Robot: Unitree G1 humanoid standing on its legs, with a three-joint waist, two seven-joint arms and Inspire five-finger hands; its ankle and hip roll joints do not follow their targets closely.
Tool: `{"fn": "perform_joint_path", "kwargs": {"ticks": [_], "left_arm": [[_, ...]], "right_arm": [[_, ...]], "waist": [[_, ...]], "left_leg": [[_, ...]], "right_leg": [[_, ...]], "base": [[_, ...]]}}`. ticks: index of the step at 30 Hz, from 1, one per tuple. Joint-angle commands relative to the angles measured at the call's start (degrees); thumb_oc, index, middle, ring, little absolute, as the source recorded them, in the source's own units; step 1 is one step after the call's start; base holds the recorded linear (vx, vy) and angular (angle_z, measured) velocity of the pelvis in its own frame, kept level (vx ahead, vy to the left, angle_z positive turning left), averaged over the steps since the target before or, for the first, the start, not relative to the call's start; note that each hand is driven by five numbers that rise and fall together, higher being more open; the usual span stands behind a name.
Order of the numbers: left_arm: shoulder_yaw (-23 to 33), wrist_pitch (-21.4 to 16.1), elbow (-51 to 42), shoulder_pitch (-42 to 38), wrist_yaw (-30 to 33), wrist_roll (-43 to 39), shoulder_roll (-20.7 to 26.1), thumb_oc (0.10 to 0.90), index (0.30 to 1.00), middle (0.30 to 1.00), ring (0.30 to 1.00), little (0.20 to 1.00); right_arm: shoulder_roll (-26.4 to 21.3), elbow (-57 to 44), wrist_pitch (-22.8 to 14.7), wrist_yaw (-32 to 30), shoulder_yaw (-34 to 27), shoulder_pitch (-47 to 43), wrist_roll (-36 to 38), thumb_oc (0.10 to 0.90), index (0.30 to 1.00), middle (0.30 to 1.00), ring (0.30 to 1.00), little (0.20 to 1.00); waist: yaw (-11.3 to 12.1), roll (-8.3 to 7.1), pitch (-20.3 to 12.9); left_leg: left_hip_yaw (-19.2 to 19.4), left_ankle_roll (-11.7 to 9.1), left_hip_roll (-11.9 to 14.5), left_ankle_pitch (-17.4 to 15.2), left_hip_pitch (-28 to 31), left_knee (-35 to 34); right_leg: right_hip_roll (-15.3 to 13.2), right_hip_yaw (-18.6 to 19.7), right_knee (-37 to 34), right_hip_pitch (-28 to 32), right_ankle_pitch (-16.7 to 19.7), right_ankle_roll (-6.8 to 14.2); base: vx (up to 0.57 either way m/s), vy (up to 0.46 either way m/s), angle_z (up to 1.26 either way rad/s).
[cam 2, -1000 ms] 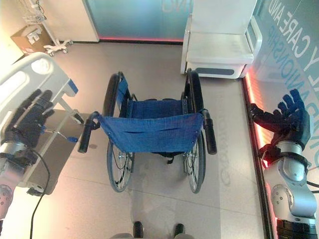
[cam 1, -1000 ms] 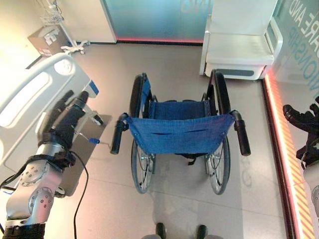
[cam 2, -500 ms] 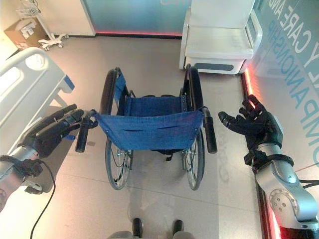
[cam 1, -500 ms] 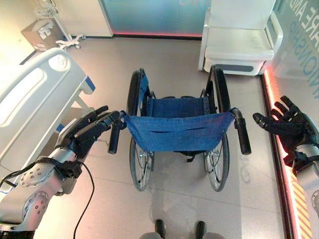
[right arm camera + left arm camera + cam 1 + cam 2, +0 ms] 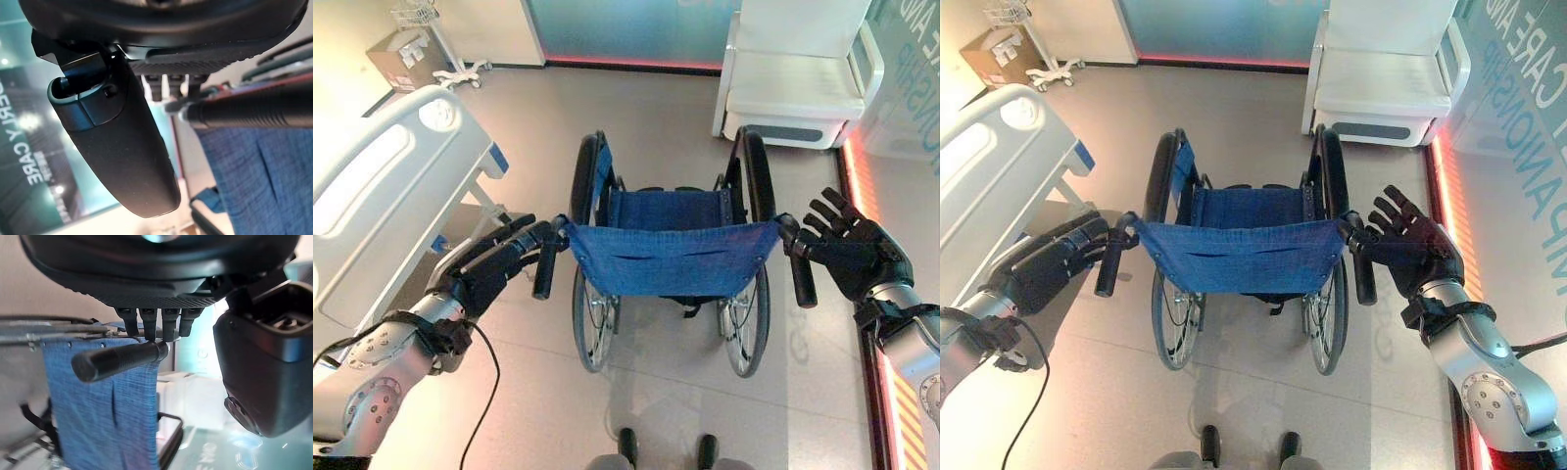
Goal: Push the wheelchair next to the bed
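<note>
You have the wheelchair (image 5: 671, 257) facing away beside the bed (image 5: 382, 196), left hand (image 5: 494, 266) and right hand (image 5: 1408, 252) both spread wide, alongside its push grips, gripping nothing.

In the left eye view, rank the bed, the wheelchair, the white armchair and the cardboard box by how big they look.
1. wheelchair and bed: look alike, and the bed is cut off by the edge, so unranked.
2. white armchair, though it stands farther away.
3. cardboard box, smallest and also far.

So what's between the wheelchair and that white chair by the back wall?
Nothing: bare grey floor separates the wheelchair from the white chair, as both eye views show.
</note>
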Motion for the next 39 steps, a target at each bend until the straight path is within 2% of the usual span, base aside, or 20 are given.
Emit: {"fn": "perform_joint_path", "kwargs": {"ticks": [1,5,11,14,19,27,39], "left_arm": [[-0.2,-3.3,-5.2,-3.4,-5.2,-1.7,5.8,0.8,0.9,0.9,0.9,0.9],[-0.2,-3.4,-6.5,-3.0,-5.4,-0.4,7.2,0.8,0.9,0.9,0.9,0.9],[3.0,-3.1,-7.3,-0.5,-5.7,12.1,11.9,0.8,0.9,0.9,0.9,0.9],[6.4,-2.8,-6.8,1.3,-6.6,16.9,14.6,0.8,0.9,0.9,0.9,0.9],[9.4,-3.7,-7.0,3.7,-9.0,16.1,16.1,0.8,0.9,0.9,0.9,0.9],[8.7,-3.7,-7.3,3.9,-9.2,20.2,17.3,0.8,0.9,0.9,0.9,0.9],[8.1,-3.6,-7.5,4.1,-6.6,24.2,16.9,0.8,0.9,0.9,0.9,0.9]], "right_arm": [[-3.9,-5.8,-5.8,-1.1,1.8,-5.6,0.4,0.8,0.9,0.9,0.9,0.9],[-4.3,-6.5,-5.2,-2.0,2.5,-5.2,0.3,0.8,0.9,0.9,0.9,0.9],[-6.9,-6.3,-4.1,-5.1,1.0,-4.0,-7.1,0.8,0.9,0.9,0.9,0.9],[-8.8,-6.4,-2.7,-5.3,-0.2,-3.8,-7.8,0.8,0.9,0.9,0.9,0.9],[-9.6,-7.1,-1.9,-4.4,-0.5,-2.6,-8.9,0.8,0.9,0.9,0.9,0.9],[-9.9,-5.8,-1.4,-6.3,0.8,-2.7,-12.8,0.8,0.9,0.9,0.9,0.9],[-8.8,-5.0,-2.2,-7.1,2.4,-2.3,-12.9,0.8,0.9,0.9,0.9,0.9]], "waist": [[-1.0,-1.98,-3.2],[-0.9,-1.84,-3.2],[-0.7,-1.65,-3.2],[-0.5,-1.59,-3.1],[-0.4,-1.4,-2.9],[-0.4,-1.14,-2.4],[-0.3,-0.97,-1.9]], "left_leg": [[2.4,-0.9,-0.4,-1.6,-0.3,0.2],[2.5,-0.9,-0.5,-1.6,-0.2,0.2],[2.5,-1.0,-0.5,-1.5,-0.2,0.2],[2.3,-1.0,-0.6,-1.5,-0.3,0.2],[2.2,-1.0,-0.7,-1.6,-0.3,0.2],[2.2,-0.9,-0.8,-1.5,-0.4,0.2],[2.0,-0.9,-0.8,-1.5,-0.7,0.2]], "right_leg": [[-2.4,0.0,0.0,-1.0,2.3,3.4],[-2.6,-0.2,0.0,-0.8,2.3,3.6],[-2.6,-0.6,0.0,-0.7,2.3,3.7],[-2.7,-0.7,0.0,-0.6,2.2,3.8],[-2.8,-0.9,0.0,-0.6,2.2,3.9],[-2.9,-0.8,0.0,-0.6,2.2,4.0],[-3.0,-0.9,0.0,-0.8,2.1,4.1]], "base": [[0.0,0.0,0.0],[0.0,0.0,0.0],[0.0,0.0,0.0],[0.0,0.0,0.0],[0.0,0.0,0.0],[0.0,0.0,0.0],[0.0,0.0,0.0]]}}
